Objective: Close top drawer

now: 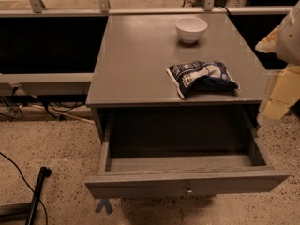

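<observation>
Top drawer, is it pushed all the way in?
No, the top drawer stands pulled out with its box showing, and the pincer hangs at the right edge.

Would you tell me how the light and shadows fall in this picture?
Camera view: dim, warm light; cabinet top evenly lit, no glare; the open top drawer lies shadowed at its back; the white bowl is brightest; the gripper shows pale at the right edge.

The top drawer (183,165) is grey wood, pulled well out from under the counter (136,64), its deep box open to view. Its long flat front panel faces the camera, with a small round metal knob (189,190) at centre. The tool (277,95) hangs at the right edge, near the drawer's right side.
</observation>
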Motion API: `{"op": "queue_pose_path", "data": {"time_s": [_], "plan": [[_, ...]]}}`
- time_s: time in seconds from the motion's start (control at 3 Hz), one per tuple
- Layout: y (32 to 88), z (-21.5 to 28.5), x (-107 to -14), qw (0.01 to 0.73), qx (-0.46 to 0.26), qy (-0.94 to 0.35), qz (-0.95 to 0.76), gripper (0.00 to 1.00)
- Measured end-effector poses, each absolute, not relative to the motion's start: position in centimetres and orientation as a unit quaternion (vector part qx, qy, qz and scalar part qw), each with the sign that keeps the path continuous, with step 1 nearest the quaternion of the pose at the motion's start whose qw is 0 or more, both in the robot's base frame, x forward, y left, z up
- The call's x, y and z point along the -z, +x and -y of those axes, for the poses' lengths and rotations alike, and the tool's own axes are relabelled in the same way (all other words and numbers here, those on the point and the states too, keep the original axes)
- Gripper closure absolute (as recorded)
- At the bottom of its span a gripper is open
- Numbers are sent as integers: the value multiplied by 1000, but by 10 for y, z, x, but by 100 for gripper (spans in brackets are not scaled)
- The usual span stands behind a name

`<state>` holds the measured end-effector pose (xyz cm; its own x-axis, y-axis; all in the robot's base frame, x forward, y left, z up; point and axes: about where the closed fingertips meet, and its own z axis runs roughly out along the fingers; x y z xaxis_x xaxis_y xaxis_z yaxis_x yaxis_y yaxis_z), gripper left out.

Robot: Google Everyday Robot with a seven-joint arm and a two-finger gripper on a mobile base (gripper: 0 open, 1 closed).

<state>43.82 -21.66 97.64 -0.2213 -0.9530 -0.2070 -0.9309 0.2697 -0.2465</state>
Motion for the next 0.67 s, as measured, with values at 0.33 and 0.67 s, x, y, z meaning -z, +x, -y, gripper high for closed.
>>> {"op": "queue_pose_path", "data": {"time_s": [0.33, 0.67], "plan": [[438, 217, -976, 159, 35, -603, -781, 0], [438, 217, -955, 187, 12, -601, -777, 0]]}}
